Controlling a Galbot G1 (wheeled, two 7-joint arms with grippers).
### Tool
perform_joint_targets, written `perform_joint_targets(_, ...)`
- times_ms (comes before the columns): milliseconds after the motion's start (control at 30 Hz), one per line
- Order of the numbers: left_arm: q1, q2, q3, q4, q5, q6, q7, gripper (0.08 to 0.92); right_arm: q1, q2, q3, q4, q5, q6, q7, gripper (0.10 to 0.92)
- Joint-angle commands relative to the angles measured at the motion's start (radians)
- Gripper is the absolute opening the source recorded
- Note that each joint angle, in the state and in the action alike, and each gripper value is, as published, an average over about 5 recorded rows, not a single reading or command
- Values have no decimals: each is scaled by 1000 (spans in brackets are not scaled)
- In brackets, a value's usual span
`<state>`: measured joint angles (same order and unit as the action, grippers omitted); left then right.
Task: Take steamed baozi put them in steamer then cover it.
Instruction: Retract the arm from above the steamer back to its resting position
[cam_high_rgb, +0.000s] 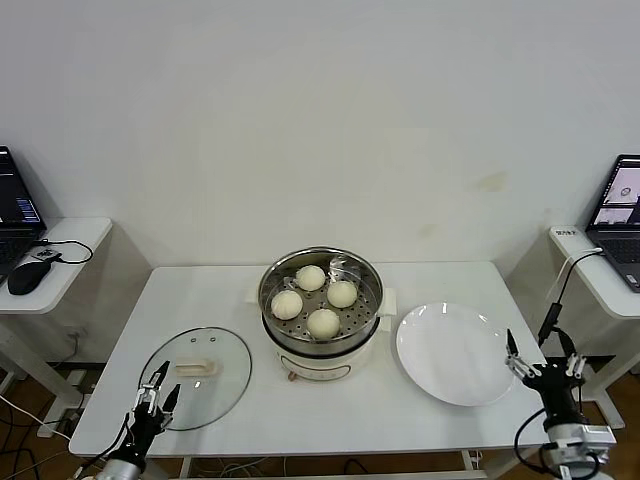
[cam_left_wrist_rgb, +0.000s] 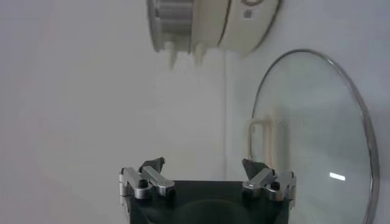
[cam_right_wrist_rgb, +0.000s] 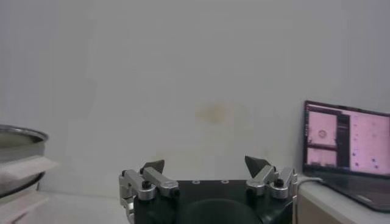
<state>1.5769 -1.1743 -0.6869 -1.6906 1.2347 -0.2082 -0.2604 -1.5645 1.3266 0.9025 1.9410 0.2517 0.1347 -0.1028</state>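
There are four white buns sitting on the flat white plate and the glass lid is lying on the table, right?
Not quite. The head view shows the four pale round buns inside the shiny steel steamer pot. The flat white plate has nothing on it. The clear glass lid does lie on the table.

On the table (cam_high_rgb: 420, 420), the steamer (cam_high_rgb: 322, 310) stands in the middle holding four steamed baozi (cam_high_rgb: 323, 323), the cover (cam_high_rgb: 196, 377) lies to its left, and a plate (cam_high_rgb: 455, 352) lies right.
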Motion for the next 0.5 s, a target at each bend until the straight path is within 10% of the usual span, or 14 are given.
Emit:
perform_joint_targets(33, -142, 17, 50, 122, 73, -11, 12, 823, -40, 21, 44, 10, 3, 4, -1, 823)
perform_joint_targets(500, -278, 28, 91, 208, 81, -8, 25, 823, -50, 22, 42, -7, -13, -2, -17, 823)
